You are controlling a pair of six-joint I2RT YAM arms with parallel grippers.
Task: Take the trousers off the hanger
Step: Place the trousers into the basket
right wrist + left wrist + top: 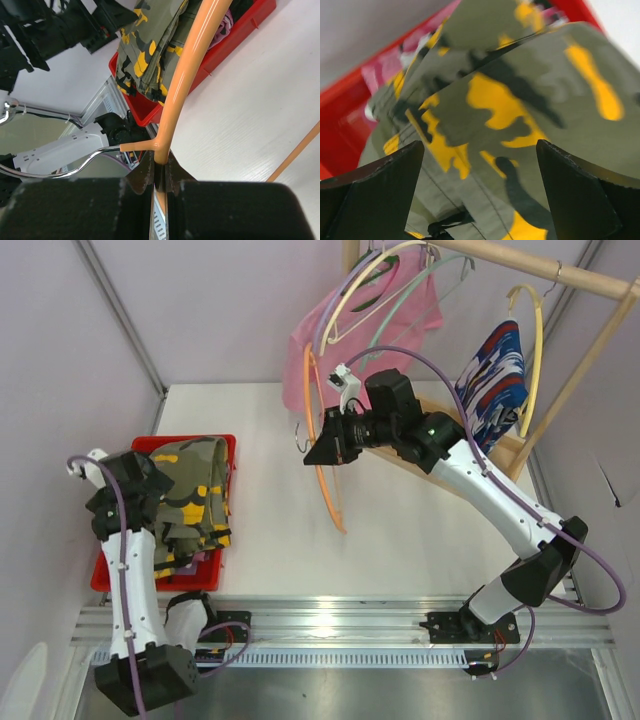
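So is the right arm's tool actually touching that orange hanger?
Touching. The right wrist view shows the right tool pinched shut on the orange hanger, with no gap between them.

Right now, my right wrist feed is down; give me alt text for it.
The right gripper is shut on a bare orange hanger where its metal hook joins. Beyond it, yellow-olive camouflage trousers lie heaped in a red bin on the white table.
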